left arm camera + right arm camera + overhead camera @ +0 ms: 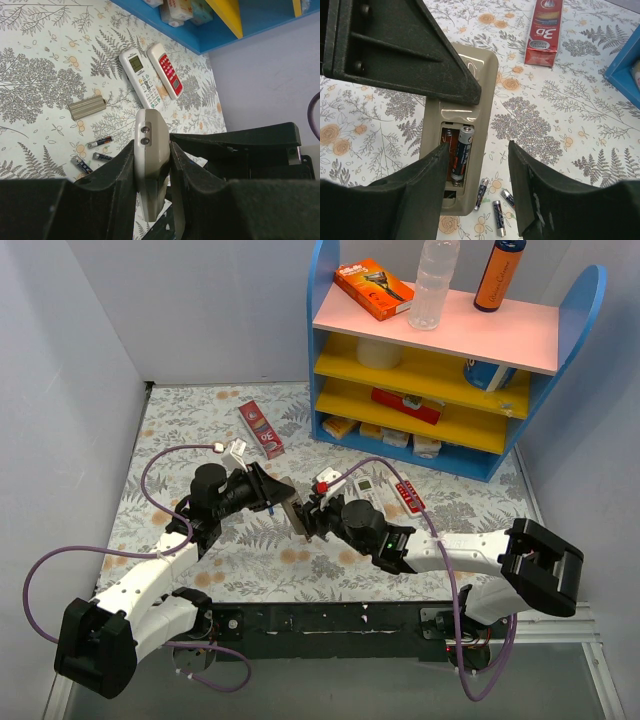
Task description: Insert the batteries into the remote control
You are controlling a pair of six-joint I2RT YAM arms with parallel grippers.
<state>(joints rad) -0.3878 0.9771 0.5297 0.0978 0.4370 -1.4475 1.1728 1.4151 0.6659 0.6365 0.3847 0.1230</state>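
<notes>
Holds the remote control (482, 75), a beige slab, in the left gripper (152, 150), its fingers pressed tight against it from both sides. Turns the open back toward the right wrist camera, with the long axis running from the battery end nearest that camera up to the far end under a left finger. Shows one seated battery (462, 152) in the bay, lying along that same axis with its metal tip toward the far end. Cannot tell what fills the slot beside it, half hidden by a right finger (420, 190). Presents, in the left wrist view, a narrow end with two small round dots. Keeps the remote clear of the fern-print cloth (560, 115). Poses the right gripper (477, 150) at the bay, its fingers spread wide either side of the seated battery and clamped on nothing. Finds three loose batteries (498, 217) flat on the cloth just beside the remote's battery end. Leaves a ribbed beige cover (87, 107) near the remote and a red toothpaste box (545, 32) well beyond its far end. Sets a white remote with a greenish screen (140, 80) and a red-faced remote (167, 75) side by side, apart from the held remote, between it and the blue shelf unit (405, 455).
</notes>
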